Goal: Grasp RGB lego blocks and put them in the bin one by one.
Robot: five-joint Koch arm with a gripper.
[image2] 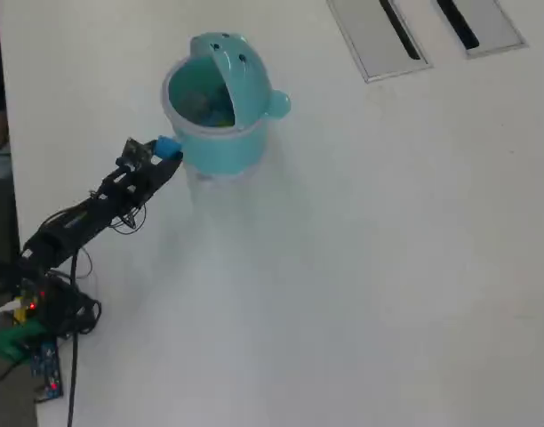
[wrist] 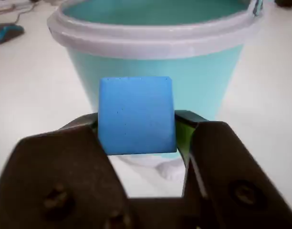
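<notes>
My gripper is shut on the blue block, which sits squarely between the two dark jaws. Right behind it stands the light-teal bin with its pale rim above the block. In the overhead view the arm reaches from the lower left, and the gripper holds the blue block against the bin's left side, just below the rim. The bin has a hooded lid with dark dots and a side knob. Something yellow-green lies inside it. The red block is out of view.
The white table spreads to the right and below the bin. Two grey slotted panels lie at the top right. The arm's base with cables and a circuit board sits at the lower left edge.
</notes>
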